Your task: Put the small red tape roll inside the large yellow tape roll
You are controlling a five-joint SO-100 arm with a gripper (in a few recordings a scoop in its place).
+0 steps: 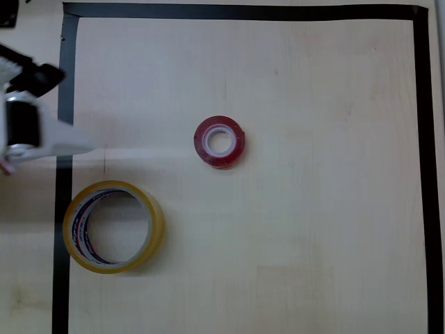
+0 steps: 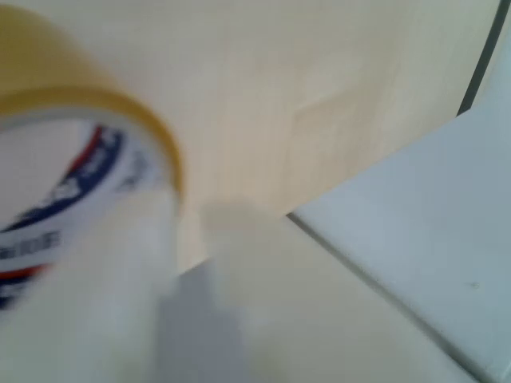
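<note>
Two tape rolls on a pale wood-grain table (image 1: 313,229), arm at the left edge.

Overhead view, left to right: white-and-black gripper (image 1: 66,142) over the black tape border (image 1: 64,202) at the left edge — jaw state cannot be told; large yellow tape roll (image 1: 113,226), translucent ring lying flat near the lower-left corner, white core printed red and blue; small red tape roll (image 1: 219,142), glossy ring with white core, flat near the table's centre — well apart from the yellow one. Wrist view: yellow roll blurred, close at left.

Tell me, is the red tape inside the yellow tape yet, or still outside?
Outside. In the overhead view the red tape lies flat on the table, apart from the yellow tape, whose middle holds nothing.
</note>
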